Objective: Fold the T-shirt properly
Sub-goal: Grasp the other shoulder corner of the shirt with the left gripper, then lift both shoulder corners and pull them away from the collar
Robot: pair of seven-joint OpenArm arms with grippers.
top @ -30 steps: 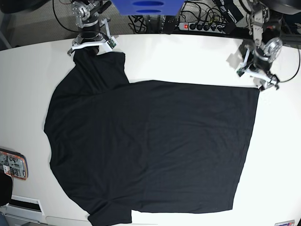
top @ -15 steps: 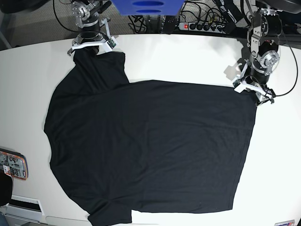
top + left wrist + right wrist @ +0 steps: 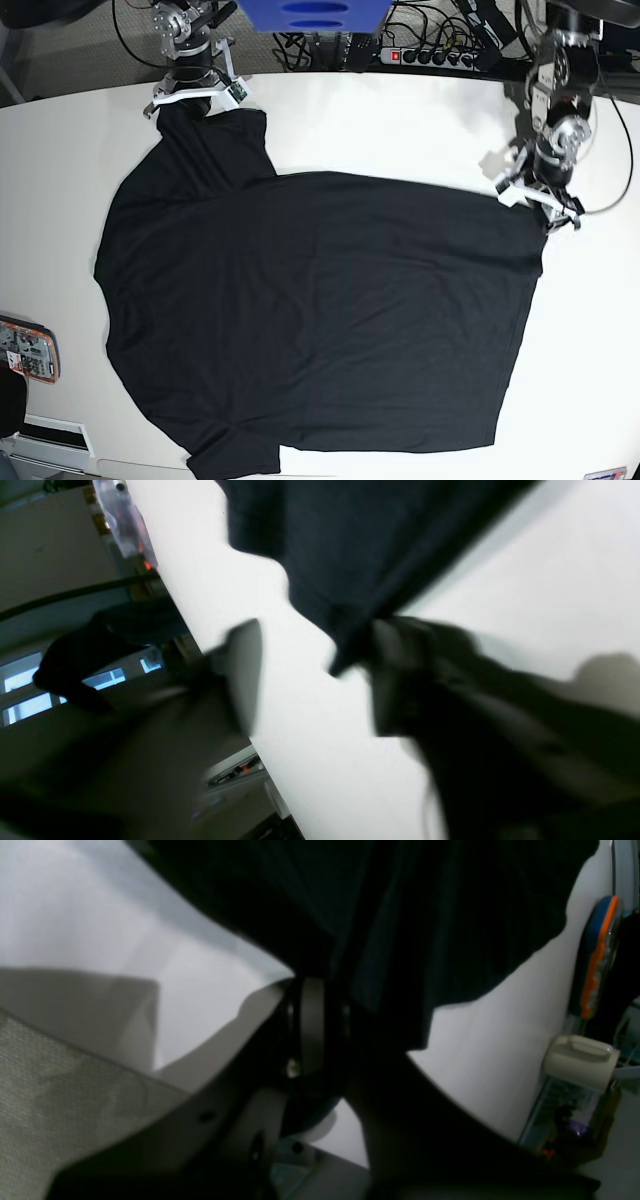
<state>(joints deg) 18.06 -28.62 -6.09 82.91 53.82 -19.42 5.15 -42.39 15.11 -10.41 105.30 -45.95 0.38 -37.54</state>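
The black T-shirt lies spread flat on the white table, sleeves toward the left and hem toward the right. My right gripper is at the far left sleeve. In the right wrist view it is shut on a pinch of the T-shirt. My left gripper is down at the far right hem corner. In the blurred left wrist view its jaws stand apart, and the corner of the T-shirt touches one finger.
An orange and blue device lies at the table's left edge, seen also as the device in the right wrist view. Behind the table's far edge are a power strip, cables and a blue object.
My left gripper has come down and inward onto the hem corner, pushing that corner slightly toward the front, and its jaws have narrowed. The right gripper has stayed on the sleeve.
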